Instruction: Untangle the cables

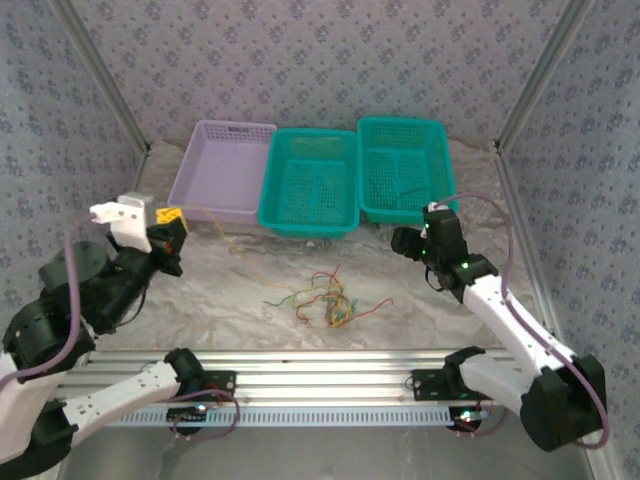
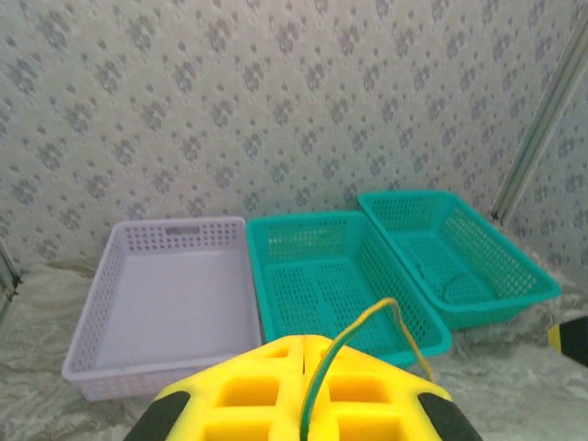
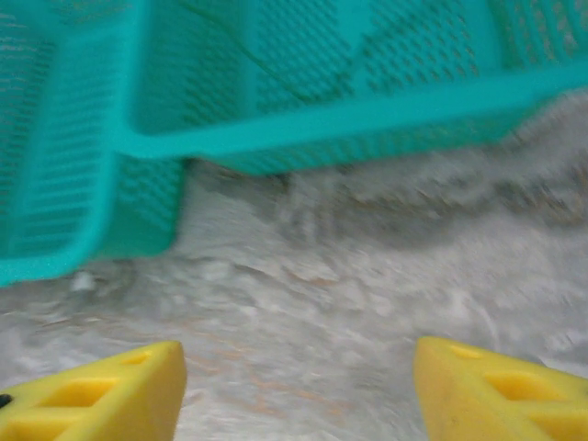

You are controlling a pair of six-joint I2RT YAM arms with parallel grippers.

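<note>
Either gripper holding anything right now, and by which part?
The left gripper pinches a yellow cable between its shut fingers, seemingly near one end; the rest trails away. The right gripper is open, holding nothing.

Top view looks down from behind; wrist views (right nearer) share the teal baskets [image 2: 303, 220].

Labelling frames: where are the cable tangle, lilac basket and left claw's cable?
cable tangle [image 1: 325, 298], top view, middle of heap.
lilac basket [image 1: 215, 175], top view, bare floor.
held cable [image 2: 390, 301], left wrist view, top of arch.
</note>
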